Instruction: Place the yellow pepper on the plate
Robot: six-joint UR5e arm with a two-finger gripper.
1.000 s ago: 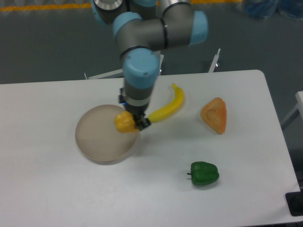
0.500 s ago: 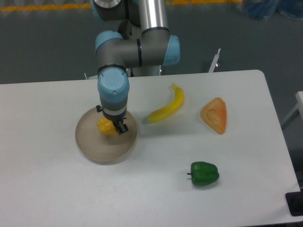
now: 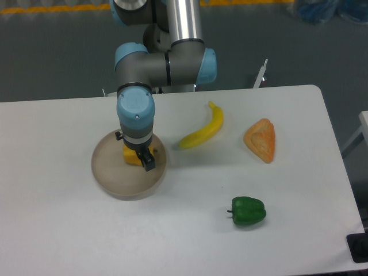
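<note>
White table [image 3: 69, 230], grey floor behind with a yellow line at the top edge. On the plate [image 3: 109, 178], toward its upper right part: the pepper [image 3: 131, 156], only a small yellow-orange patch in view, most of it hidden under the wrist and fingers; dark stem visible at its right, lumps not discernible. Around it, the gripper [image 3: 140, 158], pointing straight down, one dark finger at the pepper's right edge, the other finger at its upper left; opened around the pepper. Pepper resting on the dish, no longer held. Judged progress: carrying part done, pepper well inside the rim; left to do, only a straight lift clear of the dish. Plate itself round, greyish-tan, matte, with a low rim, nothing else on it. Further right, just off the rim: banana [image 3: 202, 131], curved, lying apart from the plate. Beyond that, orange wedge [image 3: 260, 140] near the right side of the table. Nearer the front, well apart from everything: green pepper [image 3: 248, 211], glossy, stem to the left. None of these in the way of a vertical retreat.
</note>
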